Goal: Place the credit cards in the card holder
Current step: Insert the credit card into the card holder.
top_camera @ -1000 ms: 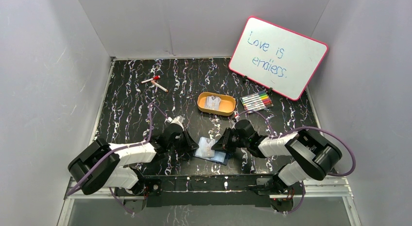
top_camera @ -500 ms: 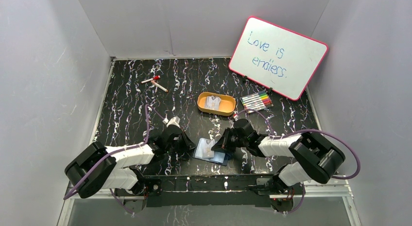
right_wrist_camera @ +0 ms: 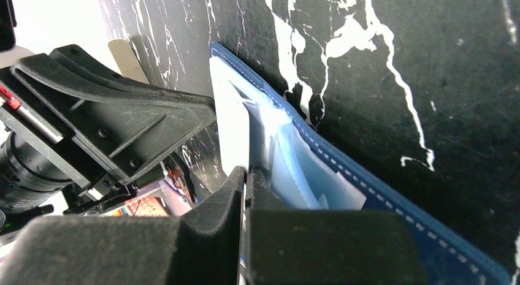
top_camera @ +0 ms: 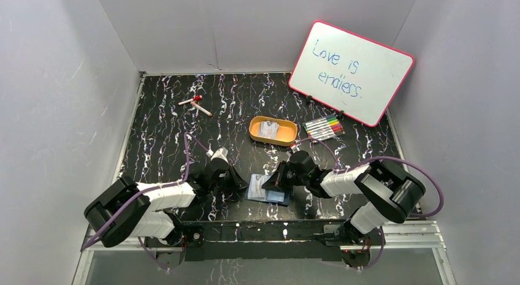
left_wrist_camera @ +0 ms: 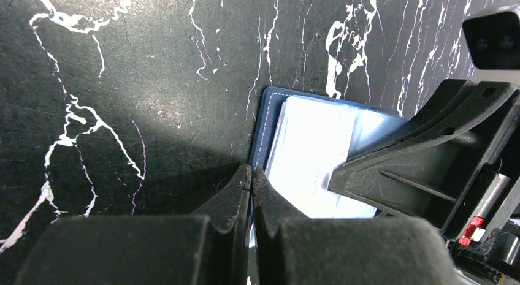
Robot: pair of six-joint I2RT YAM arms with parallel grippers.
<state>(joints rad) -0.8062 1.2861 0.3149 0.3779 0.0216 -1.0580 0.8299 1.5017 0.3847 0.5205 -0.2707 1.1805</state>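
Observation:
The navy card holder (top_camera: 279,198) lies open on the table between both arms. A pale credit card (top_camera: 260,186) sits over its clear sleeves. In the right wrist view my right gripper (right_wrist_camera: 246,170) is shut on that credit card's (right_wrist_camera: 228,125) edge, right at the card holder (right_wrist_camera: 392,193) sleeves. My left gripper (left_wrist_camera: 252,170) is shut on the left edge of the card holder (left_wrist_camera: 263,125), beside the credit card (left_wrist_camera: 309,147). From above, the left gripper (top_camera: 245,185) and right gripper (top_camera: 275,182) flank the case. Another credit card (top_camera: 268,129) lies in the orange tray.
The orange oval tray (top_camera: 252,129) stands behind the holder. A set of coloured markers (top_camera: 323,127) lies right of it, below the leaning whiteboard (top_camera: 351,72). Two loose pens (top_camera: 195,104) lie at the back left. Grey walls enclose the table.
My right gripper has pinched tighter on the card and edged slightly left over the holder. The left arm shifted a little and still meets the holder's left edge.

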